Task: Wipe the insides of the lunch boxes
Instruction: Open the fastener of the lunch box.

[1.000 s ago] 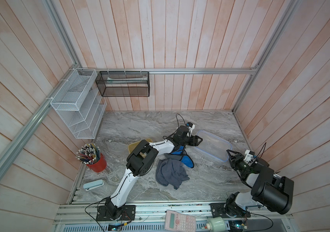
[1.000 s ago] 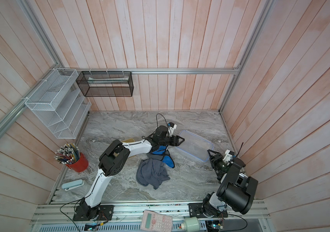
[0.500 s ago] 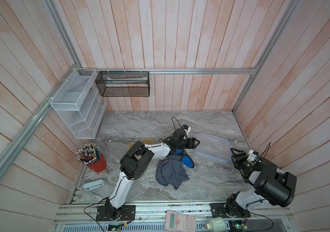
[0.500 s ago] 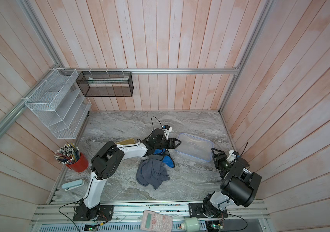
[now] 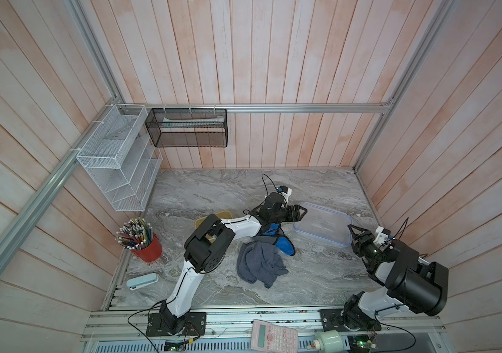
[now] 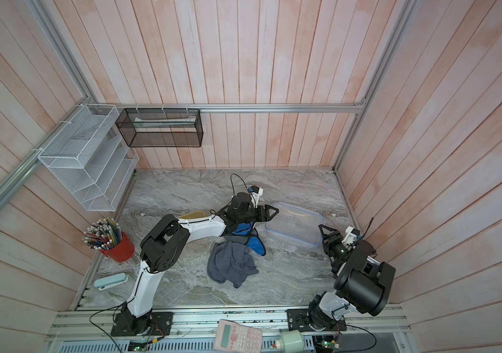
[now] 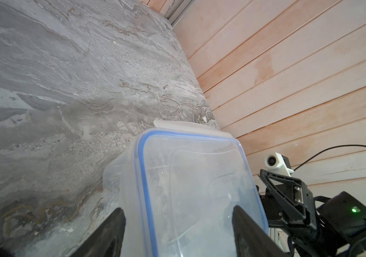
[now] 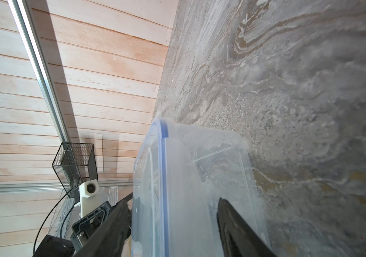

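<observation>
1. The station was enclosed on three sides by pale, pink-washed plank walls (image 5: 274, 61). An aluminium rail (image 5: 304, 107) ran across the back wall.
2. The tabletop (image 5: 213, 189) was grey and marble-patterned, with brownish veining visible in both wrist views.
3. A white wire rack (image 5: 118, 162) hung on the left wall. A black mesh basket (image 5: 188, 128) hung from the back rail, and its pale contents could not be identified.
4. The clear box (image 5: 323, 224) sat on the right half of the tabletop, near the right wall and askew to it. Its blue-rimmed lid was on.
5. The yellow box (image 5: 223, 213) lay left of centre, mostly hidden behind the left arm. Whether it was lidded could not be told.
6. The left gripper (image 5: 301, 213) stood at the end of the clear box nearest the table's middle. Its fingers (image 7: 110, 231) were apart and straddled that end. Contact could not be confirmed.
7. The right gripper (image 5: 351, 234) stood at the front-right corner of the clear box, with its fingers (image 8: 233, 222) apart around the corner. Contact could not be confirmed.
8. A blue cloth (image 5: 283, 244) lay partly under the left arm, near the clear box. A crumpled grey cloth (image 5: 258, 262) touched it on the front side.
9. A red cup of pencils (image 5: 147, 250) stood at the left edge. A pale-blue case (image 5: 142, 280) lay near the front-left corner.
10. A pink calculator (image 5: 274, 337) rested on the front frame, off the tabletop.
</observation>
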